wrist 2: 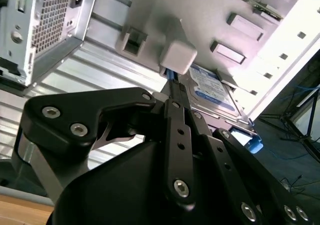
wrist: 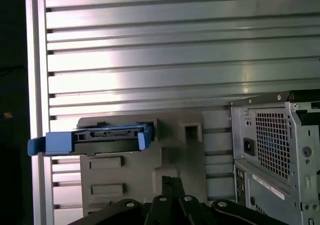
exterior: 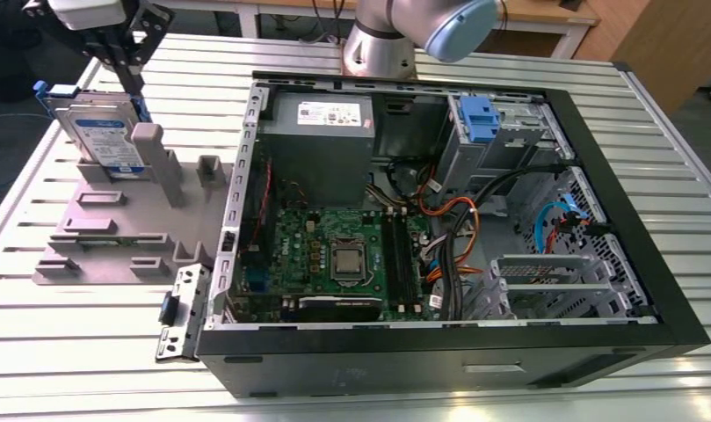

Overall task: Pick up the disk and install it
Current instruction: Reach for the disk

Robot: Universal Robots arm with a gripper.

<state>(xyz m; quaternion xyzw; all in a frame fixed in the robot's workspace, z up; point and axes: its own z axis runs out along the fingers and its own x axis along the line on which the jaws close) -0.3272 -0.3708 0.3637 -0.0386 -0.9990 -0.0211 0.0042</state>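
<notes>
The disk (exterior: 103, 132) stands on edge in the grey slotted holder (exterior: 109, 233) at the exterior view's left, its blue-and-white label facing out and its blue carrier handle at the top left. My gripper (exterior: 130, 83) hangs just above the disk's top edge, at the end away from the handle, with its black fingers together and nothing between them. In the second wrist view the gripper (wrist 2: 172, 85) points at the edge of the disk (wrist 2: 215, 92), beside a grey post (wrist 2: 177, 55). The first wrist view shows the disk (wrist: 100, 137) edge-on, with the gripper (wrist: 172, 181) apart from it.
An open computer case (exterior: 449, 202) lies beside the holder at the exterior view's right, with a motherboard, cables and a drive bay holding a blue carrier (exterior: 478, 119). Its rear panel (wrist: 275, 145) is close to the holder (wrist: 130, 175). Everything rests on a slatted metal table (exterior: 50, 334).
</notes>
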